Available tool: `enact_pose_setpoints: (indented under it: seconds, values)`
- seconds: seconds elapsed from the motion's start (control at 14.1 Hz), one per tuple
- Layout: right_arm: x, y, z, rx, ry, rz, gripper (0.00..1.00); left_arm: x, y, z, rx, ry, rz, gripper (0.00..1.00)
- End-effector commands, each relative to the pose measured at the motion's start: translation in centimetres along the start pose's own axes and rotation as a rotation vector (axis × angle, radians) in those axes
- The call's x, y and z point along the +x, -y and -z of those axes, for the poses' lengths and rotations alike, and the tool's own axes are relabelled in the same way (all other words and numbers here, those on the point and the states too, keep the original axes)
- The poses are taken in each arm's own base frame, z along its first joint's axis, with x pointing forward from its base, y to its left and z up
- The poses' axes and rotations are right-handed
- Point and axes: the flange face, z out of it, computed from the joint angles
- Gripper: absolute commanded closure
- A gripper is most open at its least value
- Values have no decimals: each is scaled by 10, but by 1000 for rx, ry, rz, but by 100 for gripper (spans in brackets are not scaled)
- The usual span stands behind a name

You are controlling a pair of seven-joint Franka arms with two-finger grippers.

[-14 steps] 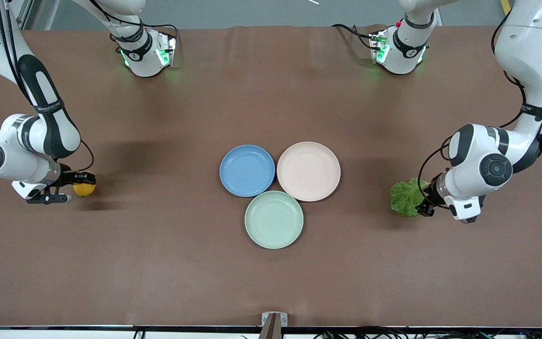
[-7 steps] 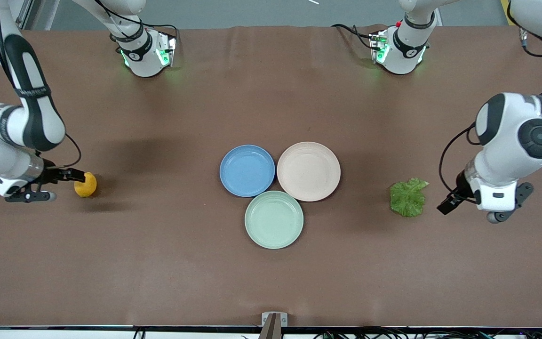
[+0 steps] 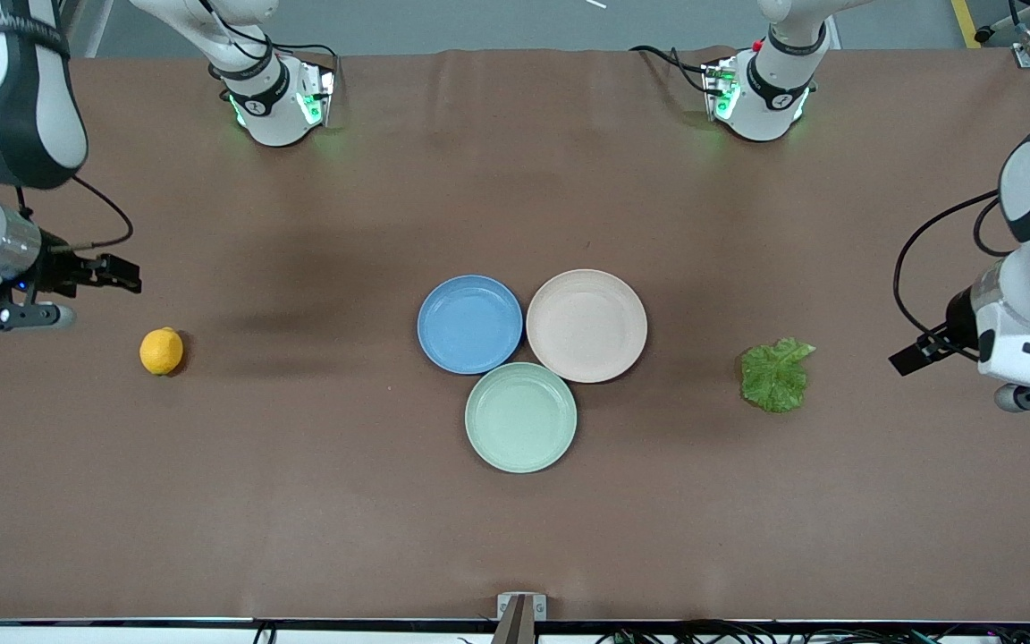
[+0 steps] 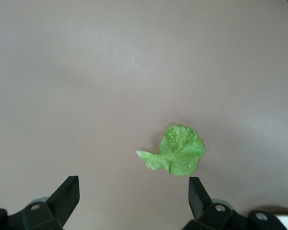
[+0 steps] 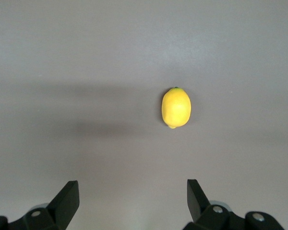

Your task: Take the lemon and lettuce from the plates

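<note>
The lemon (image 3: 161, 351) lies on the bare table toward the right arm's end; it also shows in the right wrist view (image 5: 176, 108). My right gripper (image 3: 99, 295) (image 5: 133, 201) is open and empty, raised above the table beside the lemon. The lettuce (image 3: 776, 374) lies flat on the bare table toward the left arm's end, also in the left wrist view (image 4: 180, 155). My left gripper (image 3: 951, 382) is open and empty, raised beside the lettuce (image 4: 134, 201). The blue plate (image 3: 470, 323) and the beige plate (image 3: 586, 325) stand empty side by side mid-table.
An empty mint-green plate (image 3: 520, 417) touches both plates, nearer to the front camera. The two arm bases stand at the table's back edge. A small bracket (image 3: 520, 608) sits at the front edge.
Both grippers have let go and lifted away. The right gripper rose off the lemon and the left gripper off the lettuce, each drawing back toward its own end of the table.
</note>
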Motion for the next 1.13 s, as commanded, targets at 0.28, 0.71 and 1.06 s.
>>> enact_pose_setpoints:
  seconds: [0.28, 0.71, 1.06]
  values:
    - [-9, 48, 101, 29, -19, -47, 1, -34, 24, 74, -25, -19, -228, 0]
    - [-9, 96, 134, 71, -69, -82, 0, -61, 49, 105, -88, 18, -260, 0]
    - [-10, 79, 169, 58, -148, -99, 0, -88, 64, 108, -104, 29, -296, 0]
